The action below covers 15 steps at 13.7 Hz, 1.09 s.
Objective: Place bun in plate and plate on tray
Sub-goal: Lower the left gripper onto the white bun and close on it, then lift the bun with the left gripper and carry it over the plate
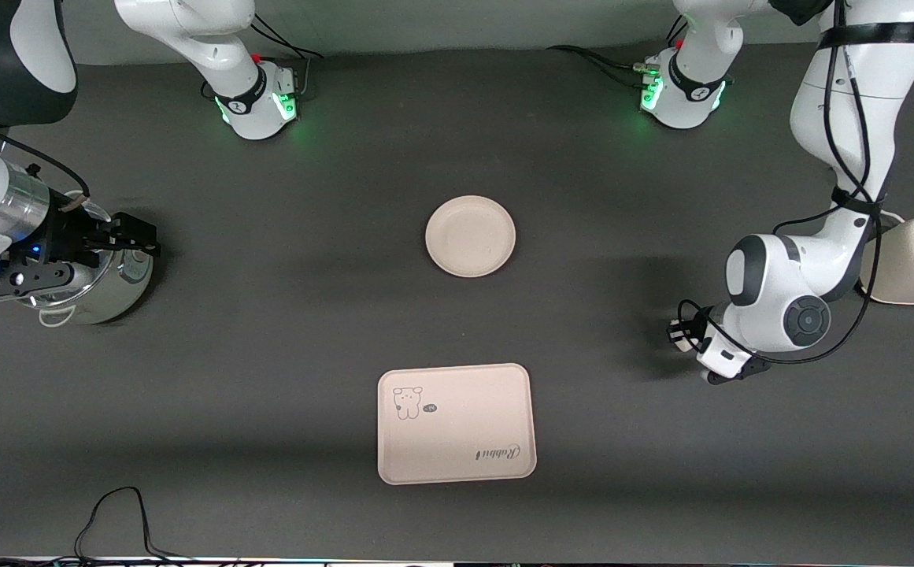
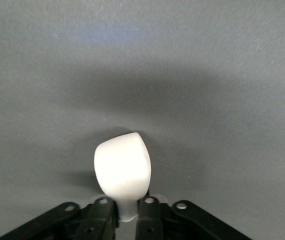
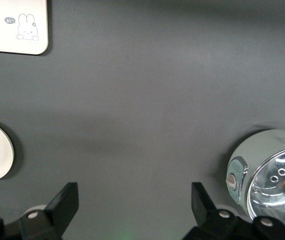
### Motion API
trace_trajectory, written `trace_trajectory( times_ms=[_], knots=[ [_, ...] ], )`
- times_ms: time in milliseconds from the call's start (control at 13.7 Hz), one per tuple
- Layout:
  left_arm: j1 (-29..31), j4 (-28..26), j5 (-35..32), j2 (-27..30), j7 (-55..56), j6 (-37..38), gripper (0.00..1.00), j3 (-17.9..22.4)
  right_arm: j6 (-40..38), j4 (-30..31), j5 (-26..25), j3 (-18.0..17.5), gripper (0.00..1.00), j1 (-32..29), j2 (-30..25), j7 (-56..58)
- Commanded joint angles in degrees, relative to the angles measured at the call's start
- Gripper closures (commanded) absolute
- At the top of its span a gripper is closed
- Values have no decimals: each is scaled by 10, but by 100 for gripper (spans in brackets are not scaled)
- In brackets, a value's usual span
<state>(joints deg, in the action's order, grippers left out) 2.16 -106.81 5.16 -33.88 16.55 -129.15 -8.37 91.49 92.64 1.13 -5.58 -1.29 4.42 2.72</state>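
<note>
While the tray (image 1: 457, 423) reads "Rabbit", left gripper (image 2: 127, 212) clamping the bun (image 2: 122, 172), right gripper (image 3: 135, 205) wide over table.

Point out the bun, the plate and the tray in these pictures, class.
bun (image 2: 122, 167), left wrist view, on its rounded side above the fingers.
plate (image 1: 470, 236), front view, on the middle of its bare dish.
tray (image 1: 464, 433), front view, on its plain middle between drawing and script.
</note>
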Motion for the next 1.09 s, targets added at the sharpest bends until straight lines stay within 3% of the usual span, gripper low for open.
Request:
trace_trajectory(
  times_ms=[0,219,584,876,1021],
  knots=[
    [-4,15,4,32,-4,47,87,2,7,16,12,2,0,-1,-16,11],
    [-5,52,0,87,-1,142,85,1,7,16,11,1,0,-4,-16,6],
    [-3,168,-6,186,-5,369,82,2,8,21,11,0,0,-7,-16,6],
    [-2,160,-5,300,-6,466,81,1,11,22,11,-7,0,-6,-21,-5],
    [-8,155,-1,319,-1,477,81,-3,11,24,11,-7,0,-9,-21,-5]
  ],
)
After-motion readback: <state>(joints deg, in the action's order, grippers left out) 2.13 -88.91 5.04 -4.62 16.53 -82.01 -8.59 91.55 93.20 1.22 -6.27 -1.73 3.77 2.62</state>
